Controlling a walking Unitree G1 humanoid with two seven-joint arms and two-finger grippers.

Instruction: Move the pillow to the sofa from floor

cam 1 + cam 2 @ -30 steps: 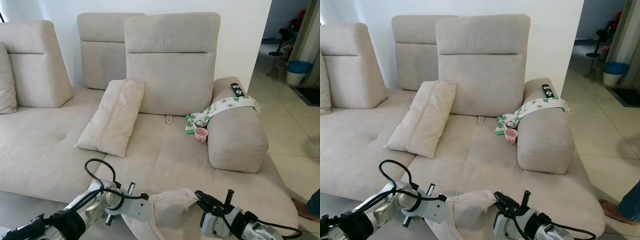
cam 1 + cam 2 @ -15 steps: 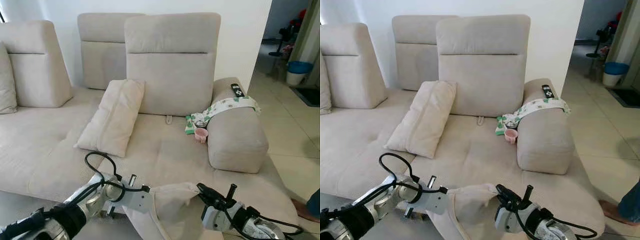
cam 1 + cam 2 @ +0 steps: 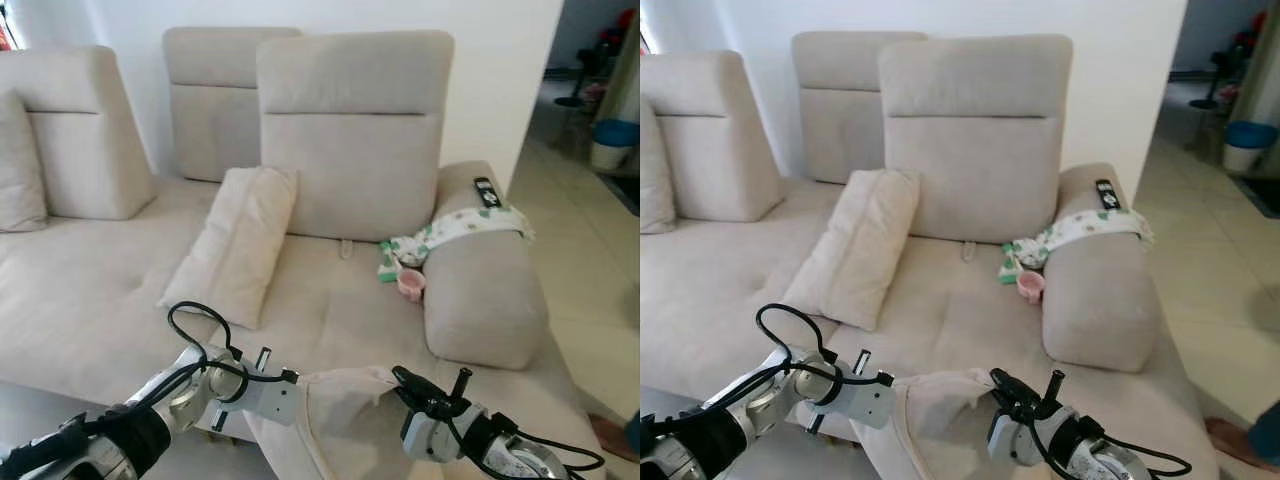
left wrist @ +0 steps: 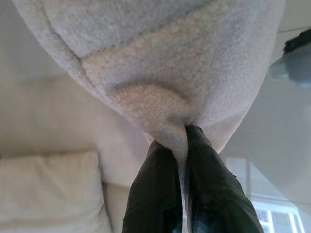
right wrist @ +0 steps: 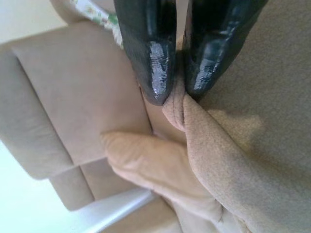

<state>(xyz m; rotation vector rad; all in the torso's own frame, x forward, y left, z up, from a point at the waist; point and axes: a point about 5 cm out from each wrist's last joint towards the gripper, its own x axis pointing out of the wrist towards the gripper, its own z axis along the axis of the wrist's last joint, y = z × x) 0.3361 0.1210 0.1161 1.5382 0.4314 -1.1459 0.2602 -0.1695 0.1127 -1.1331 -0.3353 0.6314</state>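
Note:
A beige pillow (image 3: 345, 420) hangs between my two grippers at the bottom of the eye views, just in front of the sofa seat (image 3: 330, 310). My left gripper (image 3: 297, 385) is shut on the pillow's left corner (image 4: 177, 141). My right gripper (image 3: 392, 388) is shut on its right corner (image 5: 177, 109). The pillow's lower part runs out of the picture. A second beige pillow (image 3: 235, 245) leans against the sofa backrest (image 3: 350, 130).
On the seat near the right armrest (image 3: 480, 290) lie a pink cup (image 3: 410, 285) and a green-patterned cloth (image 3: 460, 225). A black remote (image 3: 486, 192) rests on the armrest. Tiled floor (image 3: 590, 270) and a blue bin (image 3: 612, 140) are to the right.
The view has shifted, so the sofa sits lower and further right in the picture. The held pillow has risen slightly between both grippers, which stay shut on it.

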